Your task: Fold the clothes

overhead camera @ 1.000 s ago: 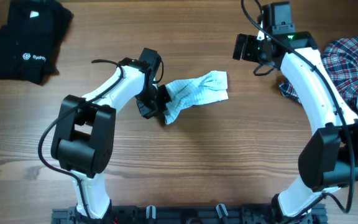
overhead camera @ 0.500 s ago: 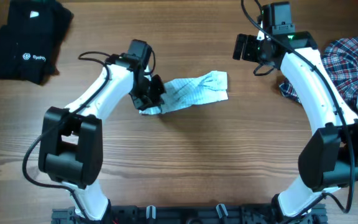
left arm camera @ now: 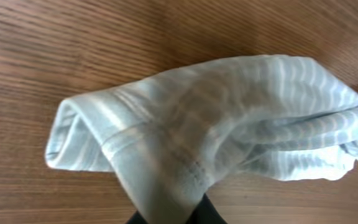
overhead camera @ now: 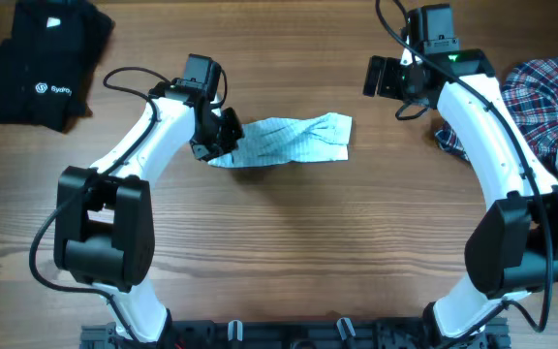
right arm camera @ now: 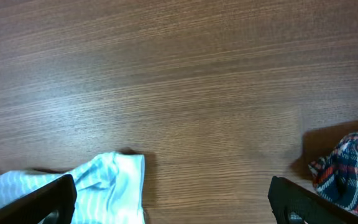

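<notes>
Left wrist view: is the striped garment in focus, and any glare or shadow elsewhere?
Left wrist: the striped garment looks soft, stripes smeared; the table grain behind is crisper. Overhead: even light, faint shadow under the garment. Right wrist: pale sheen across the table, otherwise sharp.

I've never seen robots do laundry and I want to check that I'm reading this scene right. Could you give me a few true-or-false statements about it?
1. The left tool pinches one end of the striped garment. True.
2. The right tool holds the plaid shirt. False: it hangs open and empty, and the shirt lies apart from it at the table's right edge.
3. A black garment lies in the overhead view's upper left corner. True.
4. The striped garment is folded into a neat square. False: it lies as a long, rumpled strip.
</notes>
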Robot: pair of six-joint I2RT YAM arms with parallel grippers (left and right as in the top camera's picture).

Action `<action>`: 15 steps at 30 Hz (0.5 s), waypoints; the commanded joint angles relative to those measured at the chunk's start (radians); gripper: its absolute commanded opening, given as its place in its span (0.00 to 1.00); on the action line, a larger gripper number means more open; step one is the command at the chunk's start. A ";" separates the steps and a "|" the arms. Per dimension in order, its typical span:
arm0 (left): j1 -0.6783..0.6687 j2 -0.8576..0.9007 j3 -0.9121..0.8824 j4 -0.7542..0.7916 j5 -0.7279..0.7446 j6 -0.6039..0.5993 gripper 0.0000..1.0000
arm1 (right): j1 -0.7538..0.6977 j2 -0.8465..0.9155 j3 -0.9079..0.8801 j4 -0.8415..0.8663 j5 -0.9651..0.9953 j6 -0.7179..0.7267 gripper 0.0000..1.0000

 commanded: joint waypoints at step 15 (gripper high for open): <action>0.042 -0.080 0.003 -0.063 -0.163 0.018 0.04 | 0.002 -0.029 0.002 -0.001 -0.015 -0.003 1.00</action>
